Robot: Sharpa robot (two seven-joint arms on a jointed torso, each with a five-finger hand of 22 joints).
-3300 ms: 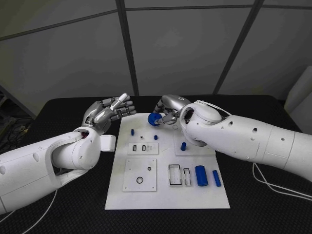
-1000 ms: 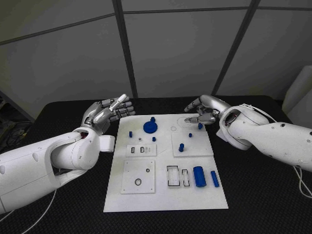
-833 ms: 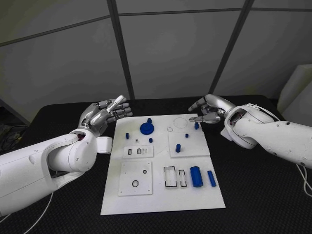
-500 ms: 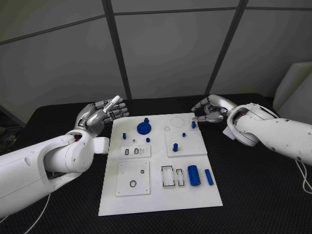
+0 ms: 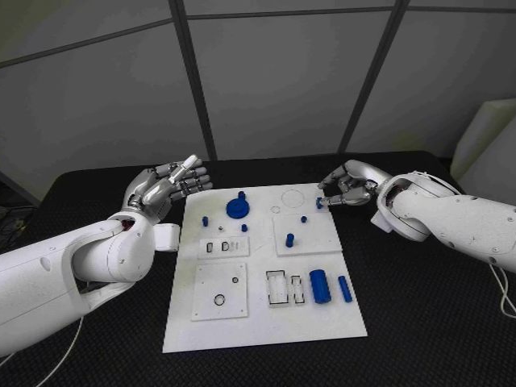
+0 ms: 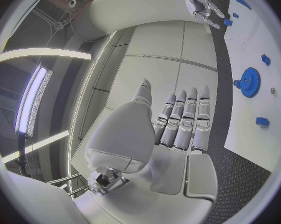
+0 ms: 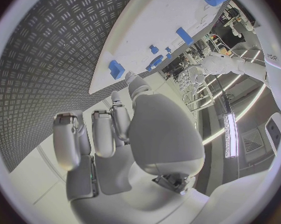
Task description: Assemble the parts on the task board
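The white task board lies mid-table. A blue gear sits on its far left part, with small blue pegs standing near it. A thick blue cylinder and a slim one lie at the near right. My right hand hovers at the board's far right corner, fingers loosely curled and holding nothing. One fingertip is close beside a small blue peg; whether they touch is unclear. My left hand is raised beside the far left corner, fingers straight.
Black ribbed table surrounds the board. Rectangular slots and a ring hole mark the board's near half. Grey wall panels stand behind the table. The left wrist view shows the gear on the board.
My right hand let go of the gear, which now sits on the board, and moved to the far right corner near a small peg. The left hand stayed raised. The camera shifted.
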